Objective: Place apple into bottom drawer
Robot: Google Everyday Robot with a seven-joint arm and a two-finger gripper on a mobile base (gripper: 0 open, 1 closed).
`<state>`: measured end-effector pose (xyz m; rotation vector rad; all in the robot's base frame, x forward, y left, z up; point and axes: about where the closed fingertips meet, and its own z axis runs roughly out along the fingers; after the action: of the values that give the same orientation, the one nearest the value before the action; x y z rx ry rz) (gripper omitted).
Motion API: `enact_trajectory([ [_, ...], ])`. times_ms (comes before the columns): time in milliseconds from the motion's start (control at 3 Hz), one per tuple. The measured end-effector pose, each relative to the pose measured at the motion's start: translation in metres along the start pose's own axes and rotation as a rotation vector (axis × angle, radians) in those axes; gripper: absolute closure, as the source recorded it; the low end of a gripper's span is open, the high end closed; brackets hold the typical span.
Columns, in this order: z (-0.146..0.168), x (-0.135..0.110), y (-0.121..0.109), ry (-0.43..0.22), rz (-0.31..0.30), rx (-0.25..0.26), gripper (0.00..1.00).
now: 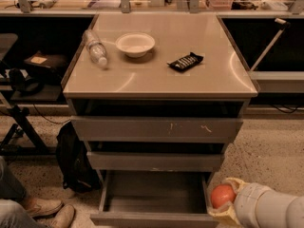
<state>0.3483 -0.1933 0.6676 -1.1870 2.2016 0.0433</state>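
The apple [222, 195] is round and red-orange. My gripper [227, 202] is shut on it at the lower right of the camera view. It holds the apple just beyond the right front corner of the bottom drawer [154, 197]. That drawer is pulled out and shows an empty grey tray. The middle drawer [154, 161] and the scratched top drawer [156, 128] above it are nearly closed.
On the cabinet top [142, 75] lie a plastic bottle [95, 48], a white bowl [135, 44] and a dark snack bar [185, 61]. A black backpack [73, 163] leans at the cabinet's left. A person's shoes [45, 212] are at bottom left.
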Motion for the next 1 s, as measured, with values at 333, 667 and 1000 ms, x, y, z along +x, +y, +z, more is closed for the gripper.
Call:
enact_trajectory([
  [333,0.059,0.042,0.048,0.053,-0.021,-0.072,1.0],
  [667,0.079,0.107,0.072,0.14,-0.039,-0.068,1.0],
  [1000,0.108,0.149,0.096,0.168,0.066,-0.119,1.0],
])
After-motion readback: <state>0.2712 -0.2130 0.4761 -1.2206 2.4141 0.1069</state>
